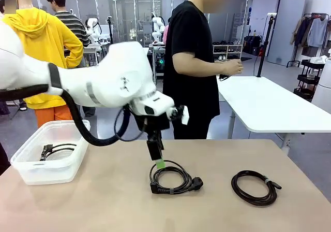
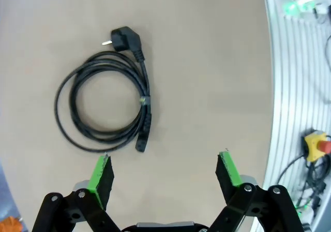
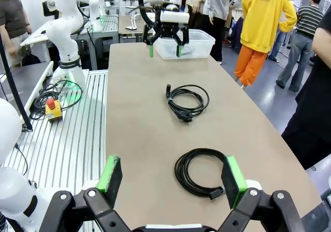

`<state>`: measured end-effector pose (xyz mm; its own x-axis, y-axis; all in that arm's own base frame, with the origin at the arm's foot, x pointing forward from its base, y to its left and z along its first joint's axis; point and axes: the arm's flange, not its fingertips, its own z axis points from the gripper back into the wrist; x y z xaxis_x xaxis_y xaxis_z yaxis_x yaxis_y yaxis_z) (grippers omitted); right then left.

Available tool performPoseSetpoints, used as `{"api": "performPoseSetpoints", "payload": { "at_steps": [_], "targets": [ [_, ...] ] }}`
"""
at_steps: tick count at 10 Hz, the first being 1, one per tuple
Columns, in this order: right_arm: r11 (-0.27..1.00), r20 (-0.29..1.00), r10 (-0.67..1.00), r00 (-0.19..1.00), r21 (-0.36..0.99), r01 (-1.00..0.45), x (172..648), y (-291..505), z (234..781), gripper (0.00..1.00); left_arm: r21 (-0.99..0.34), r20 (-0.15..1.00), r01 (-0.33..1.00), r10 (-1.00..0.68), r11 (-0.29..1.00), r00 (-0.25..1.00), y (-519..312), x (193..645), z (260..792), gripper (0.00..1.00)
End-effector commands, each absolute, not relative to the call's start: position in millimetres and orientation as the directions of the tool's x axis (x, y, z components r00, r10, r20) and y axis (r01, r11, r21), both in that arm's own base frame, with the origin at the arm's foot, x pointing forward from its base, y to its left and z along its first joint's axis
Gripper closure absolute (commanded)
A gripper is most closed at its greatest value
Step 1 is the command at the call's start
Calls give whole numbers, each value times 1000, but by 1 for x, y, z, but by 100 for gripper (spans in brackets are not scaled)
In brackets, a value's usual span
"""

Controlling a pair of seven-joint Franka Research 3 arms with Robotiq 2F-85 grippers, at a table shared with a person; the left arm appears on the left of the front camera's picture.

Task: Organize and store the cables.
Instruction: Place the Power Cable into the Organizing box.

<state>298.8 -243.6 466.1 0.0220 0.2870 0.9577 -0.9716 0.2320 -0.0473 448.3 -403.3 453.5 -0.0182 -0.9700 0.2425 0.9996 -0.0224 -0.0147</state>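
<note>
Starting at the left gripper (image 2: 165,170): spread wide, pinching nothing, pointing down at the desk (image 2: 207,61). Just ahead of its pads (image 2: 102,174) and off-centre, toward the left-hand pad in the wrist view, lying flat: the plugged cable (image 2: 103,107). Round coil, so no real long axis; angled plug at the far end, straight connector at the near end, close by that pad. Probably calls for a small sideways shift to straddle the strand before closing.

Farther out, at the right gripper (image 3: 173,175): likewise spread and empty, held nearly level off to the side of the second cable (image 3: 199,171) and nearer to that coil than to the first.

At the desk's left corner, a clear bin (image 1: 31,154) with a third cable (image 1: 57,150) already inside.

Left gripper still well above the plugged cable, though hard to judge from the front view: edge-on there, with the arm covering the wrist.
</note>
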Motion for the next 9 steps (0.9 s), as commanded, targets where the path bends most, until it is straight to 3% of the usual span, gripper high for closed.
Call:
{"api": "performPoseSetpoints", "payload": {
  "at_steps": [1,5,9],
  "targets": [
    [229,960,279,2,-64,-971,298,-243,466,1,0,172,1000,-985,3,3,-422,458,436,0],
    [229,960,279,2,-64,-971,298,-243,466,1,-45,186,998,-982,-32,-23,-446,473,380,0],
    [229,960,279,2,-64,-971,298,-243,466,1,-55,134,998,-991,10,17,-462,490,344,0]
  ]
}}
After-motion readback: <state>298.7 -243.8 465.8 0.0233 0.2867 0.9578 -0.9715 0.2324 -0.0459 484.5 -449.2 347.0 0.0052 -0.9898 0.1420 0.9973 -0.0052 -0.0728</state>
